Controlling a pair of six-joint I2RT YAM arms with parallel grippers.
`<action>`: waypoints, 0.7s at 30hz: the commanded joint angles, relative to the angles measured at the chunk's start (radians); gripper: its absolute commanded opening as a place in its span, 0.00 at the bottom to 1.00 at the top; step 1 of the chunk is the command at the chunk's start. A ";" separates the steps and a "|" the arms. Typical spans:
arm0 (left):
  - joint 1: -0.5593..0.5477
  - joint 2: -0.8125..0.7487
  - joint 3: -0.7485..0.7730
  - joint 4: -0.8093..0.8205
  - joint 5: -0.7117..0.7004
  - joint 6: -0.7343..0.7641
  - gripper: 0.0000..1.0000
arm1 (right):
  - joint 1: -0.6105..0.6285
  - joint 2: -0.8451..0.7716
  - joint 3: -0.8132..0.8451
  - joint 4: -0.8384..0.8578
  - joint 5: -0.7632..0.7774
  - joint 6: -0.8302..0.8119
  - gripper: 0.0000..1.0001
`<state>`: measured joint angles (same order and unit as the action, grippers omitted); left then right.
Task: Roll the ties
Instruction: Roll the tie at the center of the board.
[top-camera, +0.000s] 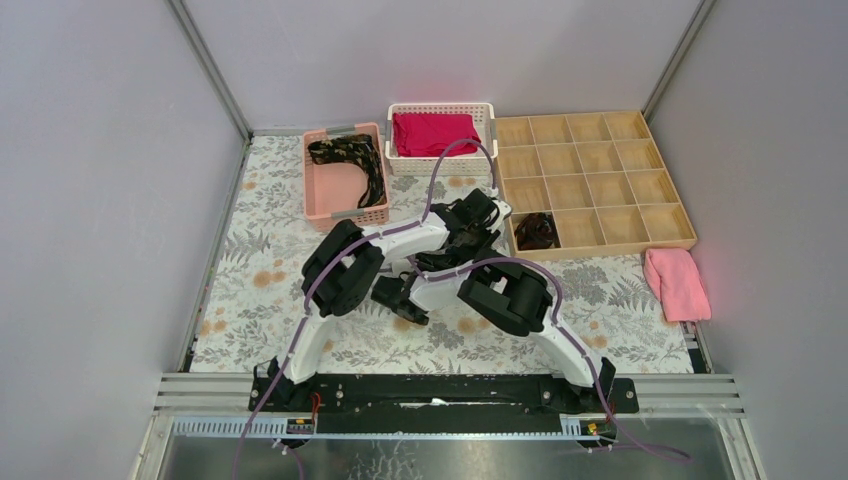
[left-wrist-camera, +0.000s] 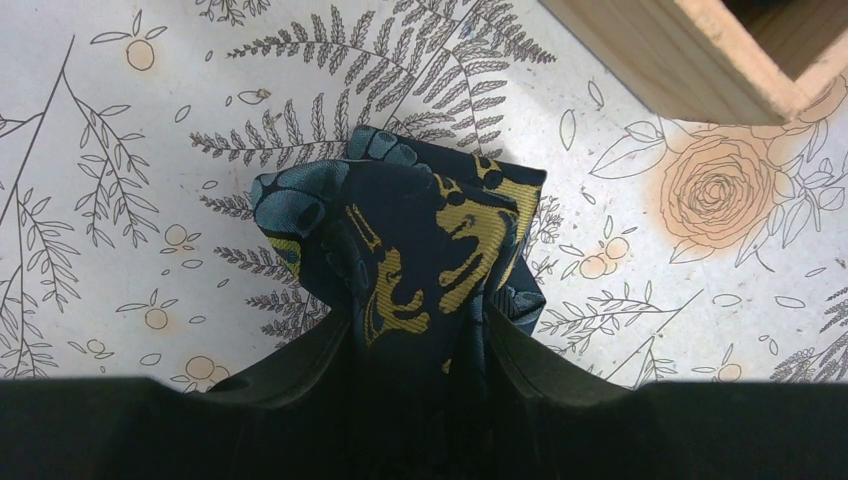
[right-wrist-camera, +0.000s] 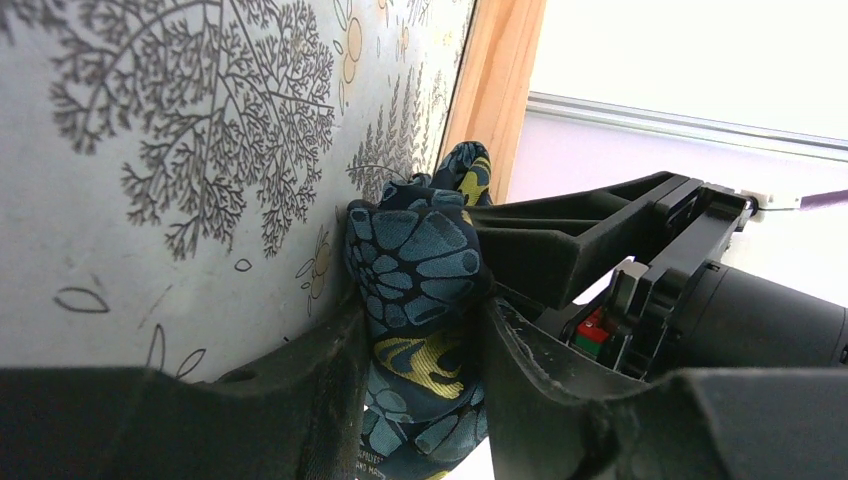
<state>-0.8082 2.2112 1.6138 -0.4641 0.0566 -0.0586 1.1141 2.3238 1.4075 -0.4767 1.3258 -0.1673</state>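
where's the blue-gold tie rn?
Wrist views: tie gripped by left gripper and right gripper, over the floral mat beside the wooden tray corner.

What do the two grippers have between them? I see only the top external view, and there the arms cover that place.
Observer: The left gripper is shut on a tie. It is dark, with a teal and gold pattern.
Operator: Does the right gripper touch this tie too?
Observer: Yes. The right gripper has one finger pressed on each side of the same tie, close beside the left gripper.
Operator: Is the tie a neat coil already?
Observer: No. In the left wrist view it is a loose bunch with folds that stands out past the fingers.
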 joint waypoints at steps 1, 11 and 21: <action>0.000 0.209 -0.153 -0.301 0.021 0.006 0.30 | -0.070 0.045 0.001 -0.072 0.008 0.050 0.46; 0.008 0.180 -0.150 -0.294 0.038 0.005 0.29 | -0.079 -0.041 -0.001 -0.002 -0.187 0.026 0.31; 0.051 0.094 -0.081 -0.294 0.073 -0.016 0.44 | -0.080 -0.144 -0.036 0.013 -0.401 0.060 0.22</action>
<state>-0.7887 2.1967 1.6089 -0.4446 0.0914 -0.0559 1.0786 2.2192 1.3960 -0.4786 1.1065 -0.1638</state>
